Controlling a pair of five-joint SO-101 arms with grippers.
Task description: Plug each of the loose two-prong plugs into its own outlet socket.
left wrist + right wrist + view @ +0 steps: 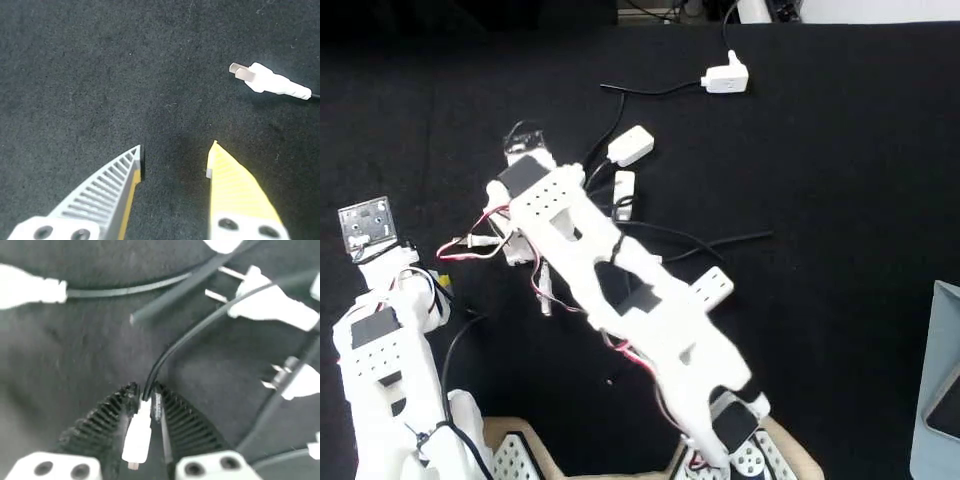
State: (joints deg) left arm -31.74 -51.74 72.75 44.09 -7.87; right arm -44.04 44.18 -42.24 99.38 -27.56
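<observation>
**Right jaws clamped on a plug, left jaws wide and empty**

The right gripper (pixel 144 392) has its black ribbed fingers pinched tight on a white plug (pixel 137 435), whose black cord (pixel 190 335) runs out between the tips; just beyond it a bare two-prong plug (pixel 270 302) and a second bare plug (pixel 300 382) lie among crossing cords. The left gripper (pixel 175 150) stands over the black cloth (pixel 75 75) with its jaws spread wide and nothing between them; a loose two-prong plug (pixel 270 81) lies flat a little past the yellow finger (pixel 235 190), not touching it. From above, the right arm (pixel 620 290) stretches over the table's middle; a near outlet block (pixel 712 287) lies just beside it; a middle outlet block (pixel 630 145) sits by its wrist; a far outlet block (pixel 725 78) lies well apart near the table's back edge.
</observation>
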